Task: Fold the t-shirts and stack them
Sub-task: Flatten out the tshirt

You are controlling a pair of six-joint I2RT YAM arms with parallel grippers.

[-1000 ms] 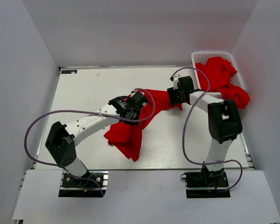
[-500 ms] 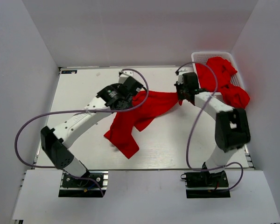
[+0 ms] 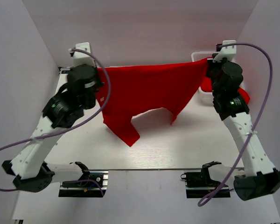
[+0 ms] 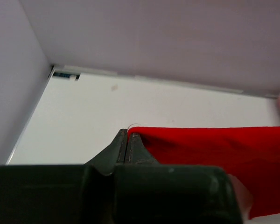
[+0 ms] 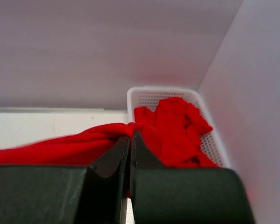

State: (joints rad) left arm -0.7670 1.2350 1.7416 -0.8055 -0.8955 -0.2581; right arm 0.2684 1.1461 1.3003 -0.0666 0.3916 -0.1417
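One red t-shirt (image 3: 149, 88) hangs spread wide between both raised arms, above the white table (image 3: 186, 144). My left gripper (image 3: 99, 73) is shut on its left top corner; in the left wrist view the closed gripper (image 4: 127, 136) pinches the cloth's edge (image 4: 210, 142). My right gripper (image 3: 208, 64) is shut on the right top corner, and in the right wrist view the gripper (image 5: 130, 136) clamps bunched red cloth (image 5: 84, 144). The shirt's lowest point (image 3: 130, 139) dangles near the table; I cannot tell whether it touches. More red t-shirts (image 5: 175, 126) lie crumpled in the basket.
The white mesh basket (image 5: 144, 91) stands at the table's far right corner, mostly hidden behind the right arm in the top view, with a bit of rim (image 3: 195, 57) showing. White walls close in on the left, back and right.
Both arms have swung up and apart, lifting the shirt off the table and stretching it flat between them. The right gripper closed on the shirt's corner near the basket.
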